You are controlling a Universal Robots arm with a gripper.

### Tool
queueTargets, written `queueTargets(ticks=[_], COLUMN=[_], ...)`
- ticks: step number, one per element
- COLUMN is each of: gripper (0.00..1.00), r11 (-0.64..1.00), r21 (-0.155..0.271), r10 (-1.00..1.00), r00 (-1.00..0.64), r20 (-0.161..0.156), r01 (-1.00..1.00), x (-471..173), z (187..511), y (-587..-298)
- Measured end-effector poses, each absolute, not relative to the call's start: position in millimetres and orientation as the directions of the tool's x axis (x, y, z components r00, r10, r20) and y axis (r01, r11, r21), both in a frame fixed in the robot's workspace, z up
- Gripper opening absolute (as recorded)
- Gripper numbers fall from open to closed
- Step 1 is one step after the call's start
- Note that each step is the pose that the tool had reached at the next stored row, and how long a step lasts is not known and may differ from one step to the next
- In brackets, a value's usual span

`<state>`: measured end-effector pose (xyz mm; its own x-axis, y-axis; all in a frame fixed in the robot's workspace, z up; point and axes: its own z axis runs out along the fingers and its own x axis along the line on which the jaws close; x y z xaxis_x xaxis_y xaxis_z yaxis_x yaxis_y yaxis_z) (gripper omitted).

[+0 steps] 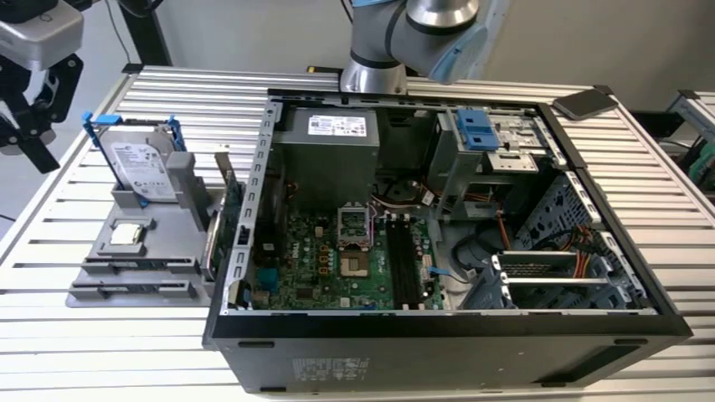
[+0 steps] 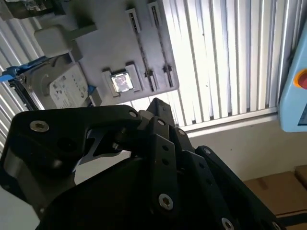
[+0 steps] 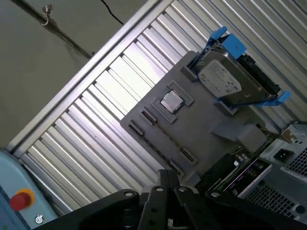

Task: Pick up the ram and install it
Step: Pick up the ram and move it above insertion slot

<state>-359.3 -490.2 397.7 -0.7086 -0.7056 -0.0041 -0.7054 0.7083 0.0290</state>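
- End effector [image 1: 32,117] hangs above the grey parts tray [image 1: 156,247]; open or closed, I cannot tell.
- The ram likely handles light, stiff and fragile: grip its edges, avoiding chips and contacts.

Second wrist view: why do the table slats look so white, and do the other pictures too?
Second wrist view: glare bleaches the slatted table beside the grey tray; first wrist view: a milder sheen on the slats; exterior view: even light, the computer case shaded inside.

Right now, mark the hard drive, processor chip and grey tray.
hard drive [image 3: 219,80], first wrist view, labelled face.
processor chip [image 3: 171,101], first wrist view, metal lid.
grey tray [image 3: 204,128], first wrist view, bare surface.
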Motion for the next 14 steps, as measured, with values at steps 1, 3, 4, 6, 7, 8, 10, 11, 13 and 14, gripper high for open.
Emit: queueTargets(ticks=[1,3,4,6,7,8,10,11,13,14], gripper=[0.0,0.0,0.0,0.0,0.0,0.0,0.0,0.0,0.0,0.0], r11=[0.701,0.687,0.68,0.679,0.678,0.678,0.677,0.67,0.644,0.631], r21=[0.028,0.027,0.027,0.026,0.026,0.026,0.026,0.026,0.026,0.026], r10=[-0.713,-0.726,-0.733,-0.734,-0.734,-0.734,-0.736,-0.742,-0.764,-0.776], r00=[-0.701,-0.688,-0.68,-0.679,-0.679,-0.679,-0.677,-0.67,-0.645,-0.631], r20=[-0.004,-0.002,-0.002,-0.001,-0.001,-0.001,-0.001,-0.001,-0.002,-0.002], r01=[-0.713,-0.726,-0.733,-0.734,-0.734,-0.734,-0.736,-0.742,-0.764,-0.776], x=[-359.4,-359.6,-359.6,-359.6,-359.6,-359.7,-359.7,-359.7,-359.7,-359.7], z=[397.7,397.8,397.7,397.7,397.7,397.7,397.7,397.7,397.7,397.6], y=[-490.1,-489.5,-489.2,-489.1,-489.1,-489.1,-489.1,-489.1,-489.1,-489.1])
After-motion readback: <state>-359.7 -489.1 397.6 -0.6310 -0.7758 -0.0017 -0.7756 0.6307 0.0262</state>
